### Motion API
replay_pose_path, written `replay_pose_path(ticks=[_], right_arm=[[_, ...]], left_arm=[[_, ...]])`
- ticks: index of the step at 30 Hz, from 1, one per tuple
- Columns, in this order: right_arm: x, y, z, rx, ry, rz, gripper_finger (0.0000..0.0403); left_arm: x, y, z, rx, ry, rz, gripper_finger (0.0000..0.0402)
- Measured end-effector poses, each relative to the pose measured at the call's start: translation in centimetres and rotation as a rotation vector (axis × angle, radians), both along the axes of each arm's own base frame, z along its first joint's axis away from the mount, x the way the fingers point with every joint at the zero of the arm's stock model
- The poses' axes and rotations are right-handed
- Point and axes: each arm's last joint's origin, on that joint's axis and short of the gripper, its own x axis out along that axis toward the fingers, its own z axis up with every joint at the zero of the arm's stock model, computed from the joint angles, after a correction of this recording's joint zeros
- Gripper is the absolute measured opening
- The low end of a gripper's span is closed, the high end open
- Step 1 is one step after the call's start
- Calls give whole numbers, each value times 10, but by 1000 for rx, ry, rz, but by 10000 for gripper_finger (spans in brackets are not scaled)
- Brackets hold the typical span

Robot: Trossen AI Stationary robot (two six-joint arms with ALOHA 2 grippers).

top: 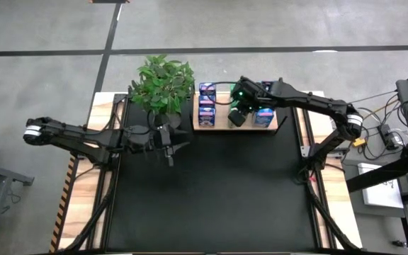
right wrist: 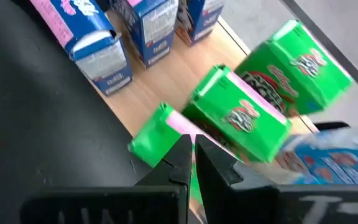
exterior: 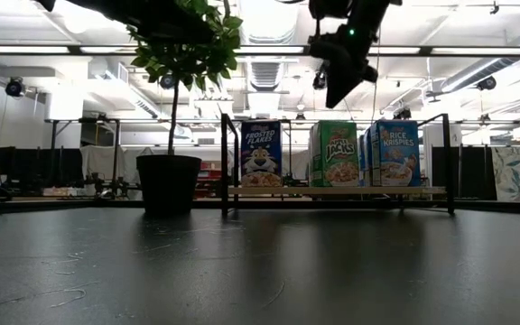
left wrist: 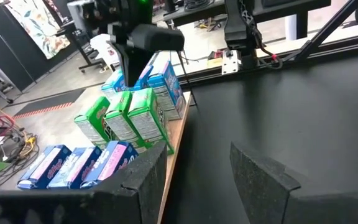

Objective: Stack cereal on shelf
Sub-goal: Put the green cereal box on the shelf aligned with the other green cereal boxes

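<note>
standing on the wooden shelf [top: 218, 127] at the far edge of the black mat [top: 211, 191] are the cereal boxes [left wrist: 132, 118]: dark blue on the left, green in the middle, light blue on the right. the right gripper [right wrist: 191, 152] hangs over the green ones, fingers pressed together, holding nothing. the left gripper [left wrist: 197, 168] hovers over the mat near the potted plant [top: 163, 83], fingers partly apart and empty.

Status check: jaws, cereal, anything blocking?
Right gripper shut, empty, above green boxes. Left gripper open over the mat beside the plant. Cereal on shelf. Nothing blocking.
</note>
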Motion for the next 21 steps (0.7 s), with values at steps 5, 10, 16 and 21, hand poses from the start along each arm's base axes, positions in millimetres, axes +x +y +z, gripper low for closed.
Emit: replay_pose_path(ticks=[5,10,16,21], right_arm=[[-10,1,6,-7,100,-33,13],[-17,1,-2,8,184,-82,13],[-15,1,-12,16,203,-83,13],[-14,1,-20,17,205,-83,13]], left_arm=[[0,0,-1,-5,4,1,161],[0,0,-2,-6,6,2,161],[0,0,-2,-7,6,2,161],[0,0,-2,-7,6,2,161]])
